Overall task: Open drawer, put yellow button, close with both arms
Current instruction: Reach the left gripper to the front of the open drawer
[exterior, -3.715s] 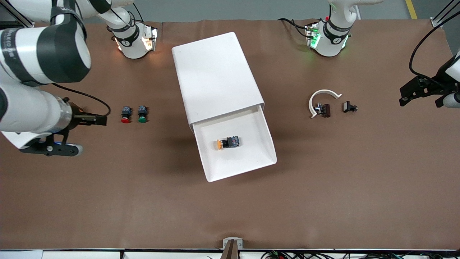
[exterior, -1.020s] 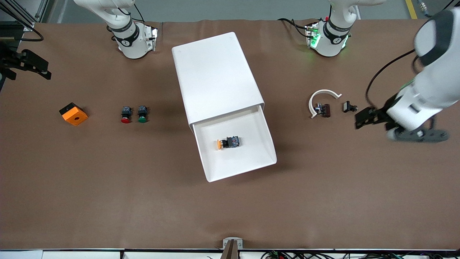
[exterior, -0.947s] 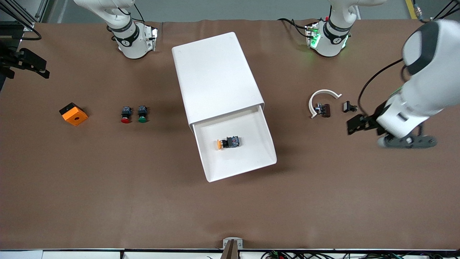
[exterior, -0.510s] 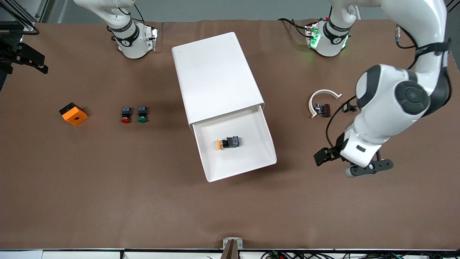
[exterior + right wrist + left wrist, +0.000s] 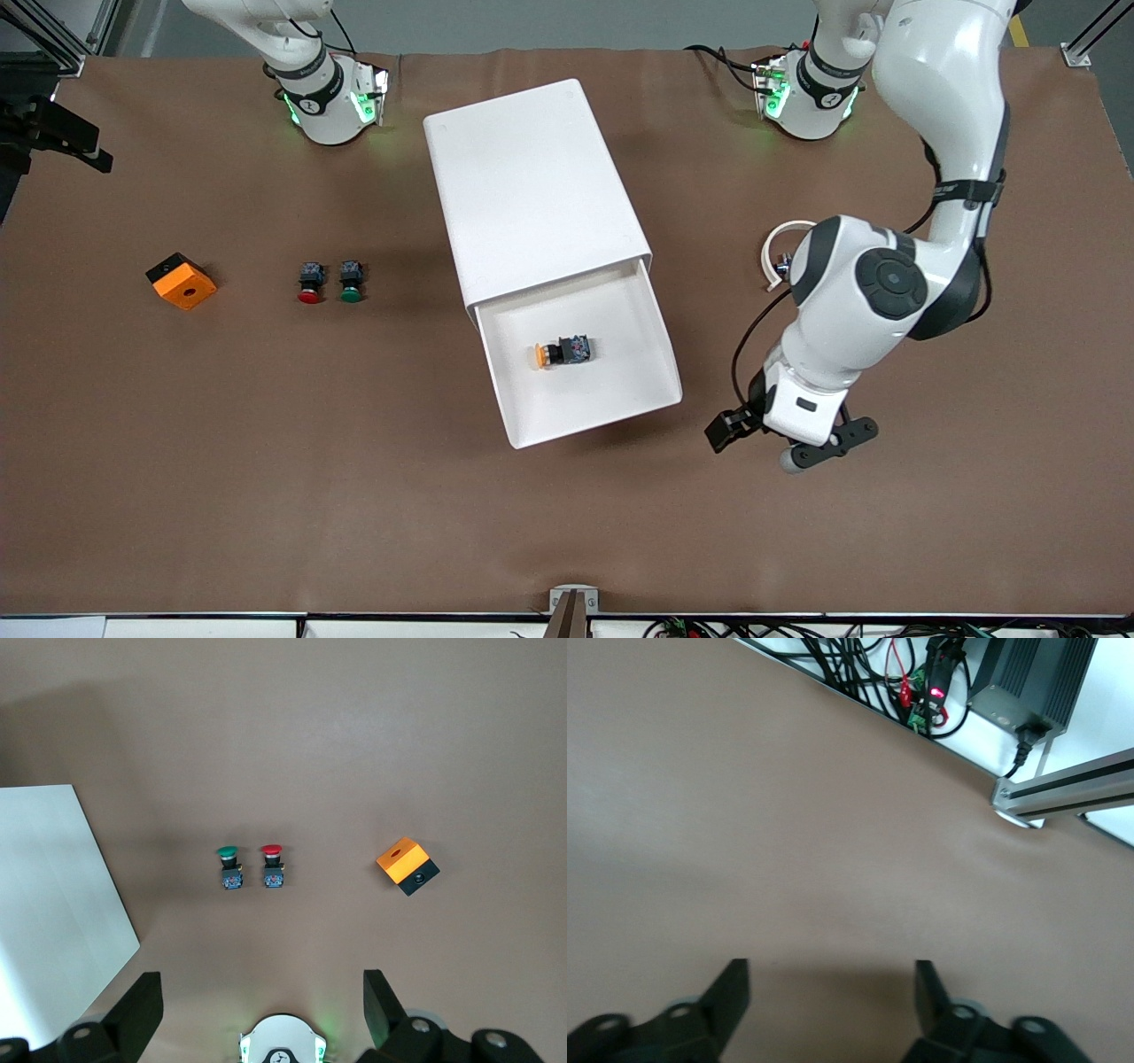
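Yellow button (image 5: 560, 352): lies in the pulled-out drawer (image 5: 656, 346), well apart from both grippers.
Left gripper (image 5: 725, 433): over bare table near the drawer's front corner, jaws apart, empty (arm bent low).
Right gripper (image 5: 261, 1010): raised at its table end, jaws wide, empty, waiting.

Bare counter (image 5: 567, 523) before open drawer (image 5: 651, 310); left hand (image 5: 725, 431) beside drawer front corner, fingers apart, nothing between.

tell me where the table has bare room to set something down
Bare brown table runs along the edge nearest the front camera, below the open drawer. Also bare between the green button and the cabinet. Bare too beside the drawer, under the left tool.
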